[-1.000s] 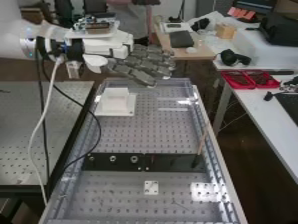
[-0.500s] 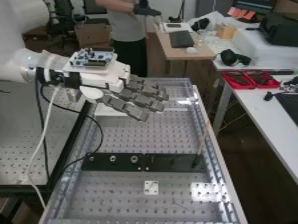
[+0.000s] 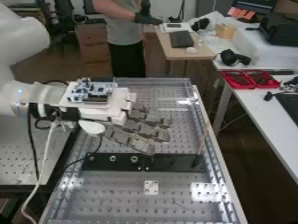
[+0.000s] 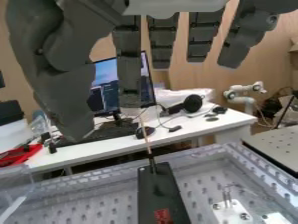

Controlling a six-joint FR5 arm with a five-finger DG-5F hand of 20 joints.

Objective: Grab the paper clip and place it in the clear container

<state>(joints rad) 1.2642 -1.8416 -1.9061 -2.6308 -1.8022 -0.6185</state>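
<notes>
The hand point(image 3: 132, 140) is released, its fingers loosely straight and holding nothing, slanting down over the near side of the middle of the perforated bench point(image 3: 100, 197), probably so that it can come down on something small without knocking it. A thin wiry shape point(image 3: 179, 204), which I take to be the paper clip, lies on the bench's near part, beyond the small white plate point(image 3: 151, 187) as seen from the arm; out in the open, it is likely placed for fingers to reach from above. The black strip point(image 3: 174, 162) seems to serve as a rack, keeping the thin stick point(image 3: 202, 141) upright at its end. What looks like the clear container point(image 4: 13, 181) stands on the strip's other side, presumably apart so that the clip has to be carried across
</notes>
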